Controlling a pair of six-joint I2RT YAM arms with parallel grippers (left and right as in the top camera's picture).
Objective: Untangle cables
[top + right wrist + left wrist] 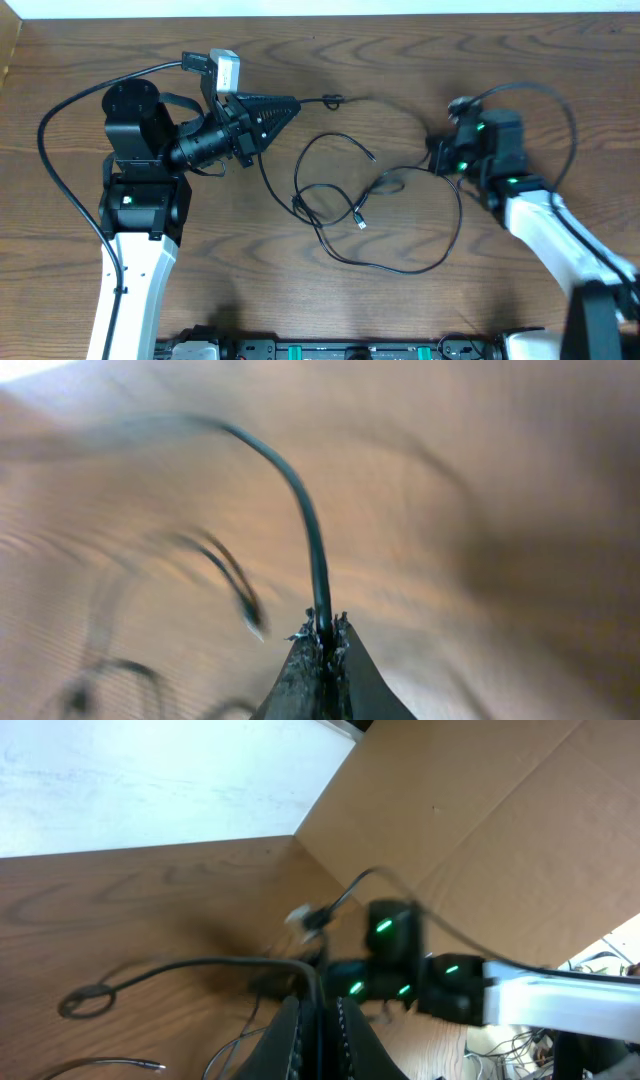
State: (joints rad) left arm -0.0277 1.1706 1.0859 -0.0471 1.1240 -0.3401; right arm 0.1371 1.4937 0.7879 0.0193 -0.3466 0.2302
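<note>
While cables [360, 222] loop on the worktop [400, 60], left hand [288, 104] at eleven o'clock, right hand [325, 632] at three, each pinch one

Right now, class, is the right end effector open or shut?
Shut: the right end effector pinches a black cable between closed tips in its wrist view.

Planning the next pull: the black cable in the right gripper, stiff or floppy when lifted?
Likely floppy: black cable arcs limply from the right gripper. Probably light, being far thinner than the gripper. Nearby loops on the table may drag and snag.
</note>
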